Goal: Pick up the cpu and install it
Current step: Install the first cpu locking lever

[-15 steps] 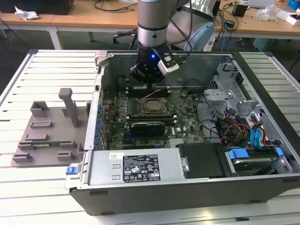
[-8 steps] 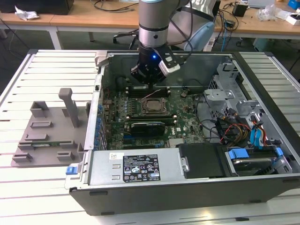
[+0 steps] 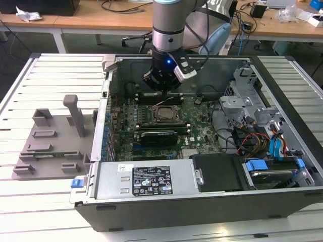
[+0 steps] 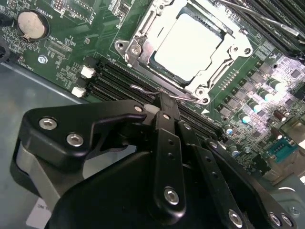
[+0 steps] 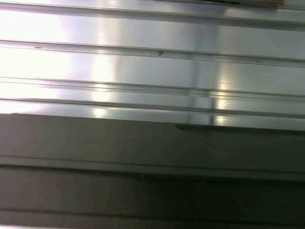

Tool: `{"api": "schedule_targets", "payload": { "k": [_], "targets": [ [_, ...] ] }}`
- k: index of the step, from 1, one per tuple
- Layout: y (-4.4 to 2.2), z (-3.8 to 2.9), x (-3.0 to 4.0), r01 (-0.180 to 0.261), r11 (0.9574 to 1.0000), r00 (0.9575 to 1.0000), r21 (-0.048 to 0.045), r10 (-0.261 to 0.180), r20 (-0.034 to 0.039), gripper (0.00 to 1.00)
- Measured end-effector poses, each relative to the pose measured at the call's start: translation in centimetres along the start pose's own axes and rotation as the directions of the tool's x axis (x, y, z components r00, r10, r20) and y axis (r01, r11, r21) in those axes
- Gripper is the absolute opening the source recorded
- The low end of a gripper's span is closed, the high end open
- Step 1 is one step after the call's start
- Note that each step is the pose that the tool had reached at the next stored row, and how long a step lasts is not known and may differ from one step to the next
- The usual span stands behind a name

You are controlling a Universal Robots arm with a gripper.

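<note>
Second wrist view puts the cpu (image 4: 190,45) already lying flat in its socket frame (image 4: 138,45), whose load plate is down around it but not yet latched. Your fingers (image 4: 164,112) are pinched together, holding nothing, just beside the thin wire lever (image 4: 157,93). If you snag that lever or brush the memory slots (image 4: 114,78), you could knock the unclamped chip askew.
</note>
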State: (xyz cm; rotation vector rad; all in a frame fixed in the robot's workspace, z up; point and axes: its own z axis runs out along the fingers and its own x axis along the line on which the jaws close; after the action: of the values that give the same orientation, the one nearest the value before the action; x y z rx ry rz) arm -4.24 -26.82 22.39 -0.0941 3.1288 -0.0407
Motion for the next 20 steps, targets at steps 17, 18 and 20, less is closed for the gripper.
{"api": "schedule_targets", "payload": {
  "k": [17, 18, 20],
  "targets": [
    [0.13, 0.80, -0.74, 0.001, 0.9992, 1.0000, 0.0395, 0.000, -0.0077, 0.11],
    [0.13, 0.81, -0.74, 0.001, 0.9994, 1.0000, 0.0340, 0.000, -0.0074, 0.11],
    [0.14, 0.83, -0.74, 0.000, 1.0000, 1.0000, 0.0065, 0.000, -0.0057, 0.11]
  ]
}}
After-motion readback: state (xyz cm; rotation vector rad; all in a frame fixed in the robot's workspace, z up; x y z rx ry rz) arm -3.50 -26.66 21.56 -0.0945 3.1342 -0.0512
